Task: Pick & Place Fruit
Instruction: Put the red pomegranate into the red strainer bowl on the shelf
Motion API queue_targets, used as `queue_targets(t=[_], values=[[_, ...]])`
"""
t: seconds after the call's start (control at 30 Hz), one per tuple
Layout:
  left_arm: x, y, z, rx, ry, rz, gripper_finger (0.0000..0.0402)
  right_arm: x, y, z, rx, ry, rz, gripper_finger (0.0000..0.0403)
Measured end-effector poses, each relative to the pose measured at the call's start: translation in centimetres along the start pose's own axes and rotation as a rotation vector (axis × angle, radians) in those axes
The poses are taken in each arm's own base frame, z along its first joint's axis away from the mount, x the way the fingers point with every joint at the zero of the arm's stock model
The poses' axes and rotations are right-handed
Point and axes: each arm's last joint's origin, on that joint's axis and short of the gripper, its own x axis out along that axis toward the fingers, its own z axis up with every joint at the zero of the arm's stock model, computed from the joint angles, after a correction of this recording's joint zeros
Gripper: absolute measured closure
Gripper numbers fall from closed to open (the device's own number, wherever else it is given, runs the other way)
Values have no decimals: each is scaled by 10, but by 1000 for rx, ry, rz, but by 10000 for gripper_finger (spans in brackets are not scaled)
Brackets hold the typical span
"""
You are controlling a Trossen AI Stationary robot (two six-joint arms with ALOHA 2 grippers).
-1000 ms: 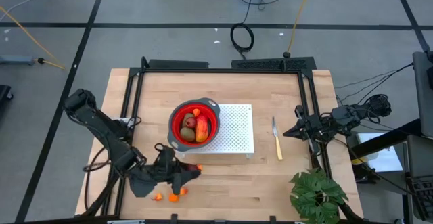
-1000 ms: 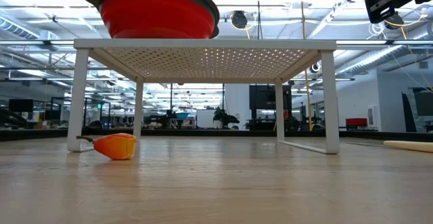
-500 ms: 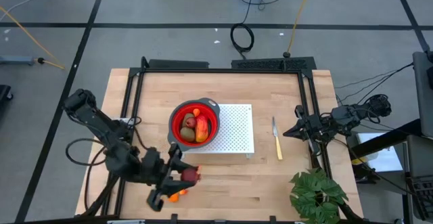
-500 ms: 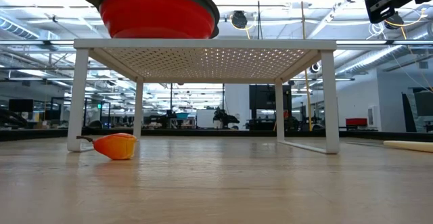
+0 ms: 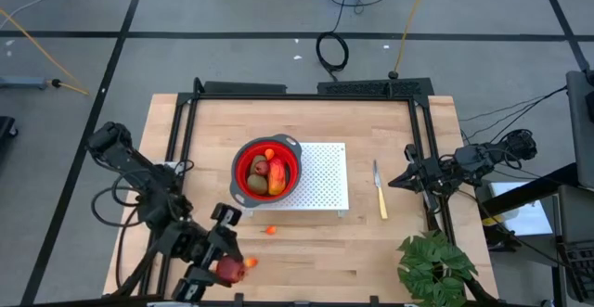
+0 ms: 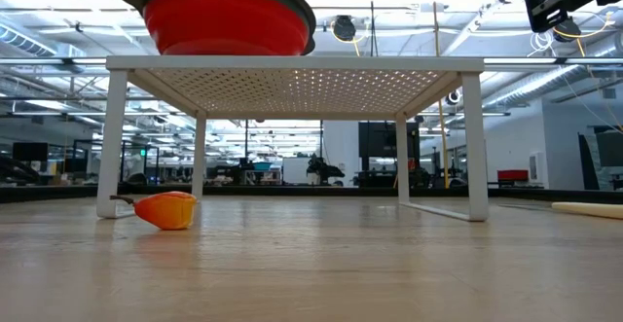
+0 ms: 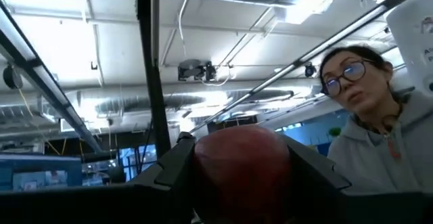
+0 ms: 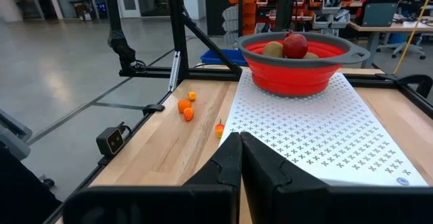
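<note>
A: At the desk's (image 5: pixel 371 242) near edge, the left hand (image 5: pixel 225 268) is clamped on a dark red ball (image 5: pixel 228 270), lifted.

B: It could roll free (round, smooth) before reaching the red bowl (image 5: pixel 267 171) farther back. The right hand (image 5: pixel 405 179), pressed together, waits beside the knife (image 5: pixel 379 189).

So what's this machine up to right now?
It is putting fruit into a red bowl that sits on a white rack. The left gripper, near the table's front edge, holds a dark red ball off the table. A few orange bits lie on the wood. The right gripper waits shut at the right side.
</note>
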Motion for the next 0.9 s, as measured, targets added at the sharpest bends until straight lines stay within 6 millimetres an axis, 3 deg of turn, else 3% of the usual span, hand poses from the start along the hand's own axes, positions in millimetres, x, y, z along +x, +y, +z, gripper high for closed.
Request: queue_targets(t=[0.27,0.7,0.9], values=[[1,12,0,-118,-26,90,228,0,0,0,0,0,0,403],[-5,47,-1,-625,-143,693,227,0,0,0,0,0,0,403],[-8,56,-4,-874,-267,848,229,0,0,0,0,0,0,403]])
